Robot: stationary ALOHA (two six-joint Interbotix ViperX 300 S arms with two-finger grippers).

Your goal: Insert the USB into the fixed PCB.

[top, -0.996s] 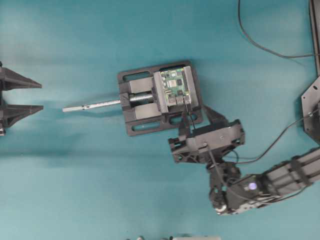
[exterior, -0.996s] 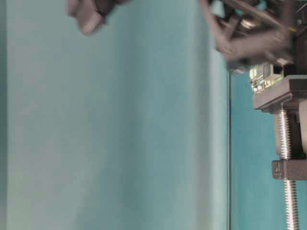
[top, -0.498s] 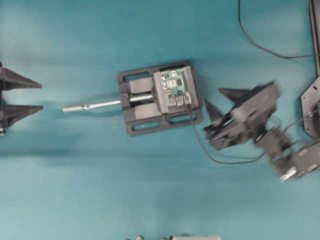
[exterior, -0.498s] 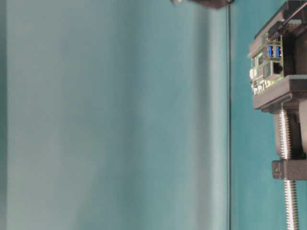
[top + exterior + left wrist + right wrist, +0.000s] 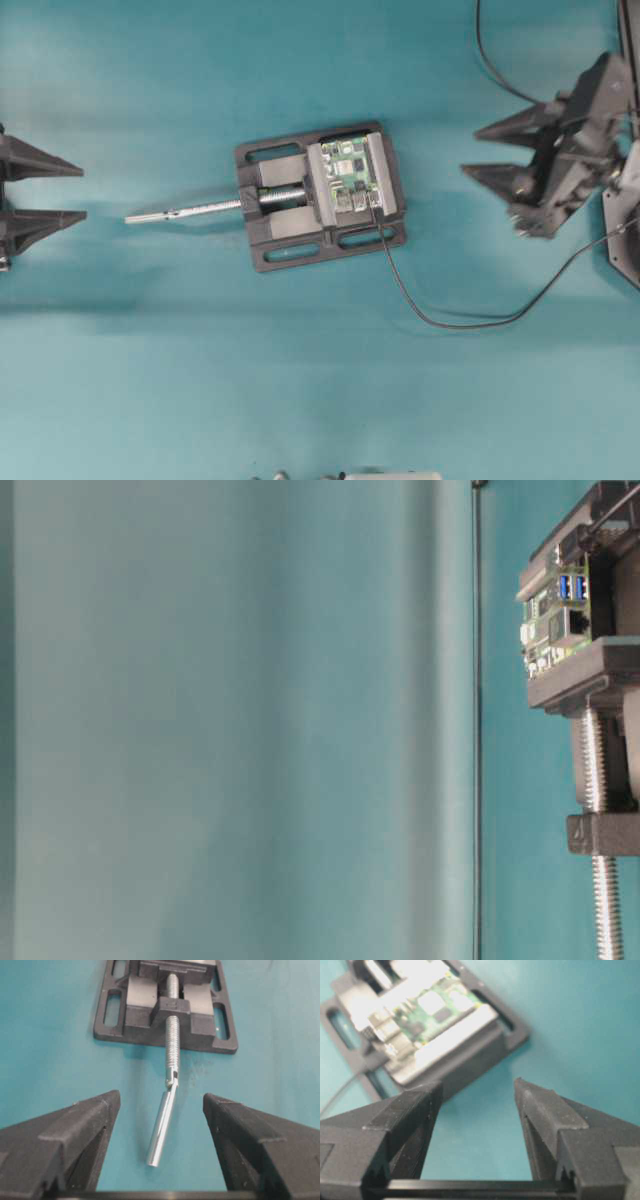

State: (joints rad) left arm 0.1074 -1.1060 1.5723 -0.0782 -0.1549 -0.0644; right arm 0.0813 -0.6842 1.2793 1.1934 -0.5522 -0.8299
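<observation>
Overhead, table-level and right wrist views show the USB [image 5: 377, 212] plugged into the fixed PCB [image 5: 351, 176]; both end effectors released.

Vise [image 5: 165, 1015] — matt black, likely plastic (screw rod [image 5: 167, 1105] shiny metal).

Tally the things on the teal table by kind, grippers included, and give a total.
Grippers: 2, left gripper and right gripper, both open
Circuit boards: 1, the fixed PCB
Vises: 1, vise
Cables: 1, the USB
Total: 5
</observation>
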